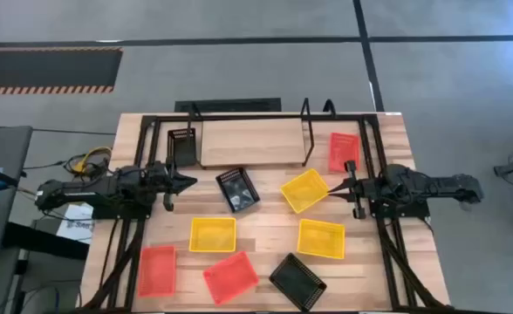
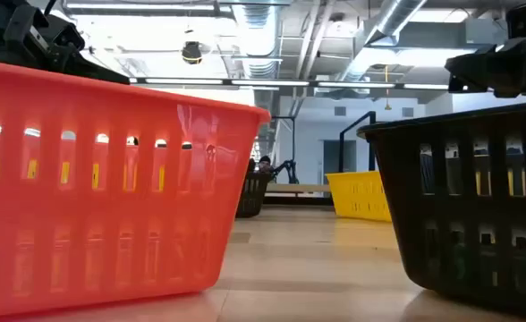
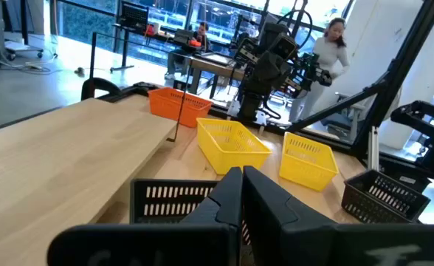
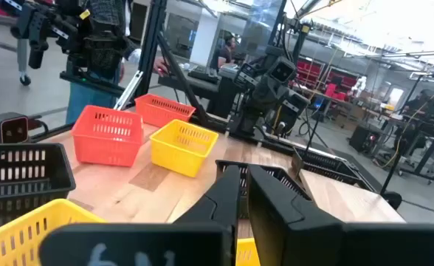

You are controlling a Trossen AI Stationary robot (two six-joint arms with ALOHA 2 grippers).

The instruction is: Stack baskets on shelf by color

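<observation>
We see the shelf [image 1: 252, 142] bare, since the baskets lie scattered on the tabletop [image 1: 396, 262]. The left end effector [image 1: 182, 183], fingers together, waits beside a black basket [image 1: 237, 189]. The right end effector [image 1: 337, 188], almost closed and empty, points at a yellow basket [image 1: 304, 190].

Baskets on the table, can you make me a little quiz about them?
1. How many yellow baskets lie on the table?
2. True or false: the red baskets are all stacked in one pile.
3. Which colour of basket lies nearest the left pincer? A red, B black, C yellow.

Key: 1. Three. 2. False, they lie apart. 3. B.
</observation>
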